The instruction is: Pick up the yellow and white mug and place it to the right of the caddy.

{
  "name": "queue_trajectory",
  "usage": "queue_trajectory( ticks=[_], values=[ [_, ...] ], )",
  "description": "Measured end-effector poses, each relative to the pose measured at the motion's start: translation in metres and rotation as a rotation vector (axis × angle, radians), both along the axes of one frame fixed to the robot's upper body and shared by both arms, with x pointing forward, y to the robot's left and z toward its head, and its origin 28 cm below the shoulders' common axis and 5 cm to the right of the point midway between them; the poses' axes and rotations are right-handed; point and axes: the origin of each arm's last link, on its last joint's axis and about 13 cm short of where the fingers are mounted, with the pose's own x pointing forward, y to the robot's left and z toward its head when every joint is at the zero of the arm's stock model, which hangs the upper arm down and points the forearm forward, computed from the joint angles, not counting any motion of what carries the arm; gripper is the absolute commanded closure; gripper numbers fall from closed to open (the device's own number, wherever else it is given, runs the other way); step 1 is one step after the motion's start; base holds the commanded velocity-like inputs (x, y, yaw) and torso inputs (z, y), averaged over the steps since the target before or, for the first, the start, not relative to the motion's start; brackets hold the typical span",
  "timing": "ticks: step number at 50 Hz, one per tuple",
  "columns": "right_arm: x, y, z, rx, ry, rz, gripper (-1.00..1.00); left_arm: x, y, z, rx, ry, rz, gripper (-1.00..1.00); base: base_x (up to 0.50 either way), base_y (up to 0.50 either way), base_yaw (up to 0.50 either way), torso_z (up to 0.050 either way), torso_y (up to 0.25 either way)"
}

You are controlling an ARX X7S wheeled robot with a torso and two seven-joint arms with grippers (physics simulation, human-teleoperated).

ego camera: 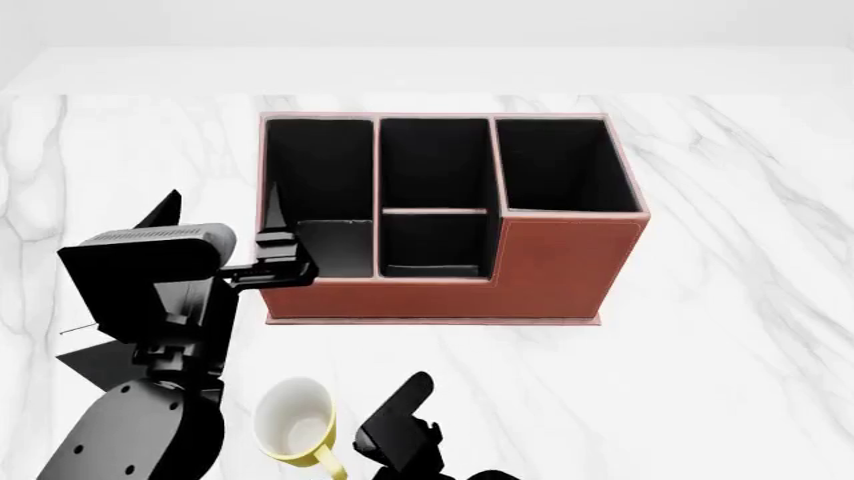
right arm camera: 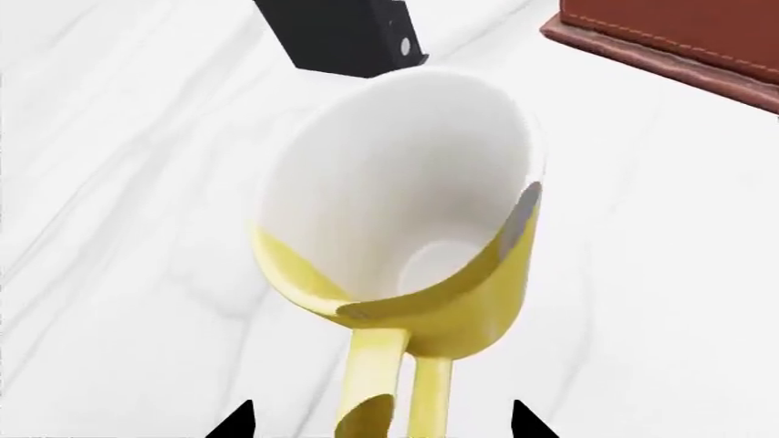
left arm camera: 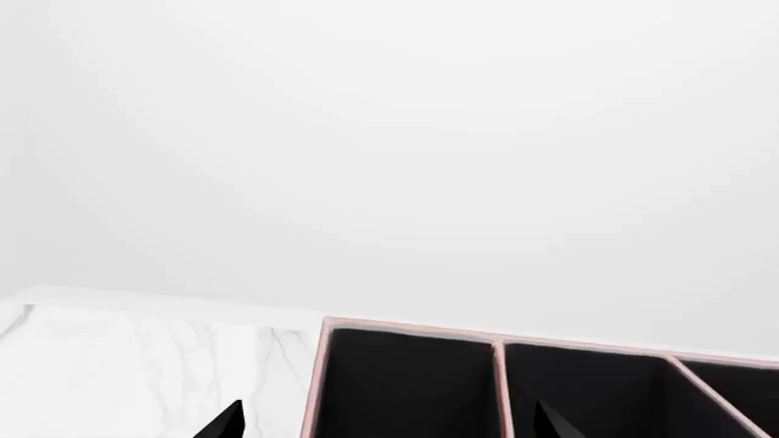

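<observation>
Two grippers were seen, neither holding anything. Yellow and white mug (ego camera: 296, 422) was found at lower centre-left of the head view, on the marble table (ego camera: 747, 330), below the caddy (ego camera: 534, 265) and apart from it, handle toward the bottom edge. Right gripper (right arm camera: 379, 422) was spread, tips straddling the handle, the mug's body just beyond them; right arm was judged nearer. Left gripper (left arm camera: 389, 427) was parted over the caddy's left end.

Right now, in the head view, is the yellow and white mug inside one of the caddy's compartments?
No, the yellow and white mug stands on the marble table, in front of the caddy and apart from it.
</observation>
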Motion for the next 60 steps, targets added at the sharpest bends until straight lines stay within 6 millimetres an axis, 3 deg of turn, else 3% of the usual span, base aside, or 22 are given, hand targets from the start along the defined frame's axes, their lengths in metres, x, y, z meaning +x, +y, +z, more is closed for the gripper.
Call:
queue_trajectory(
  ticks=[11, 12, 35, 60],
  values=[
    [0.003, 0.001, -0.007, 0.002, 0.025, 0.003, -1.0, 0.0, 0.0, 0.0, 0.0, -0.001, 0.0, -1.0, 0.0, 0.0, 0.0, 0.0, 0.0],
    [0.003, 0.001, -0.008, 0.002, 0.027, 0.003, 1.0, 0.0, 0.0, 0.0, 0.0, -0.001, 0.001, -1.0, 0.0, 0.0, 0.0, 0.0, 0.0],
    [0.003, -0.003, -0.005, -0.03, -0.004, -0.022, 1.0, 0.0, 0.0, 0.0, 0.001, -0.001, 0.002, -1.0, 0.0, 0.0, 0.0, 0.0, 0.0],
    [-0.02, -0.012, 0.021, -0.043, -0.099, -0.081, 1.0, 0.0, 0.0, 0.0, 0.003, 0.0, 0.003, -1.0, 0.0, 0.0, 0.0, 0.0, 0.0]
  ],
)
